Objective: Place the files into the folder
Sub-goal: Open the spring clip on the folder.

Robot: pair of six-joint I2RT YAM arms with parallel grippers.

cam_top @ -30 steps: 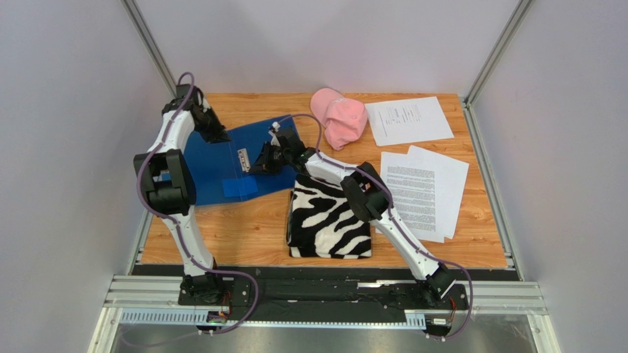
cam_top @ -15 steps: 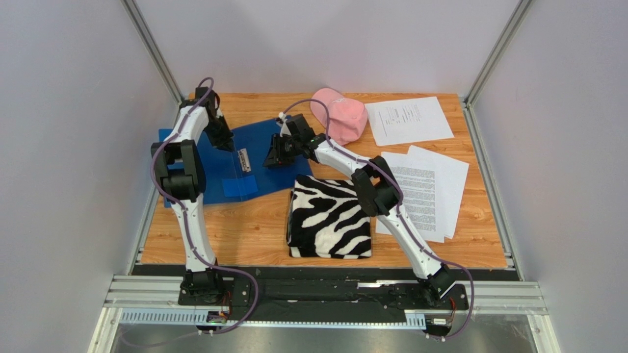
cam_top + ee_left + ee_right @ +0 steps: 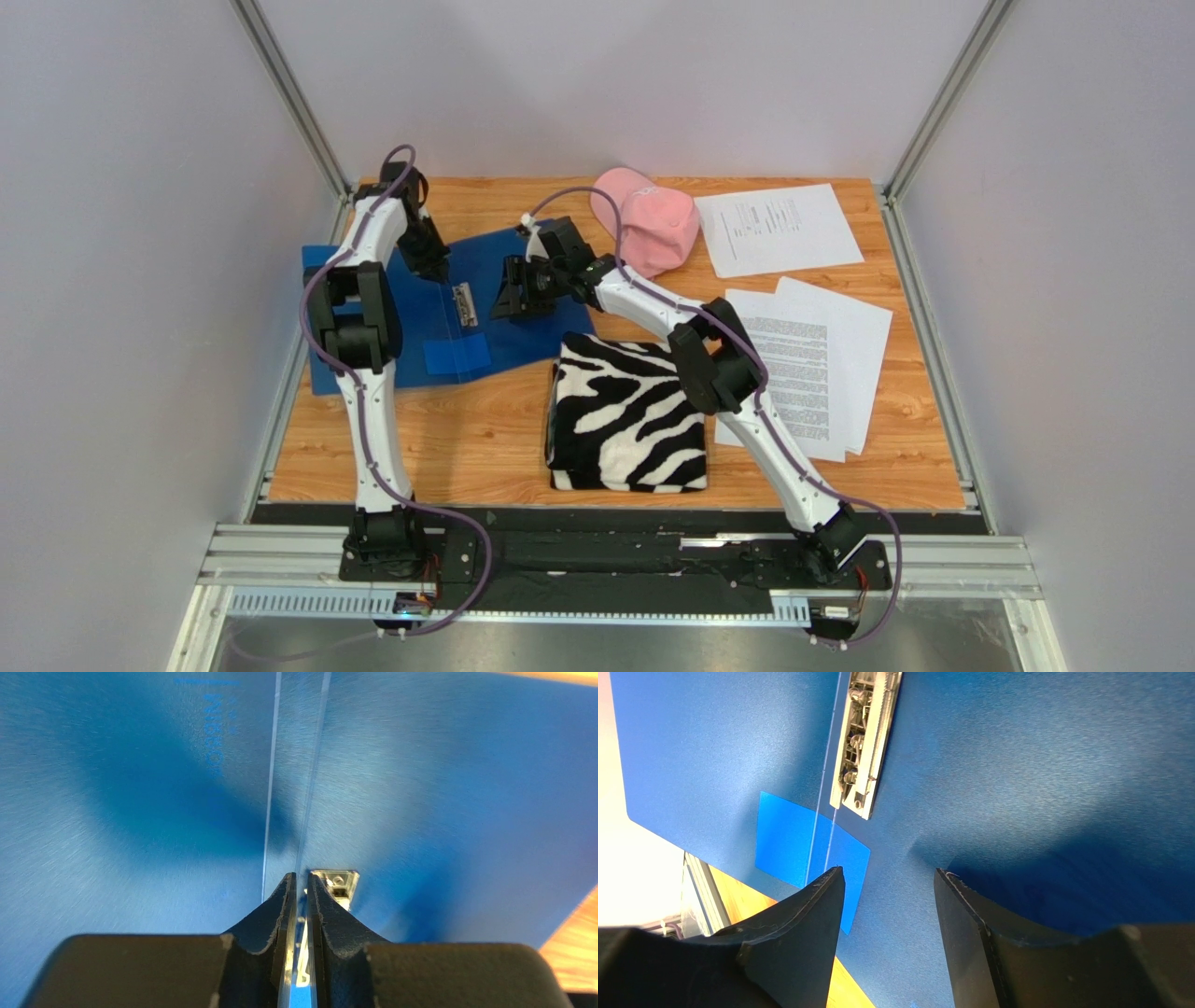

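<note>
The blue folder (image 3: 484, 263) lies open at the back left of the table, its metal clip (image 3: 464, 304) showing. My left gripper (image 3: 436, 266) is shut and empty just above the folder's creased spine, next to the clip (image 3: 335, 882). My right gripper (image 3: 509, 300) hovers open and empty just above the folder's right half (image 3: 1018, 777), near the clip (image 3: 868, 742). The files lie on the right: one sheet (image 3: 779, 228) at the back and overlapping sheets (image 3: 814, 357) in front of it.
A pink cap (image 3: 645, 221) lies at the back middle, beside my right forearm. A zebra-striped folded cloth (image 3: 629, 413) lies in front of the folder's right edge. Metal frame rails (image 3: 933, 350) border the wooden table on both sides.
My left arm has come down over the folder. My right gripper has shifted back, then slightly left, over the folder.
</note>
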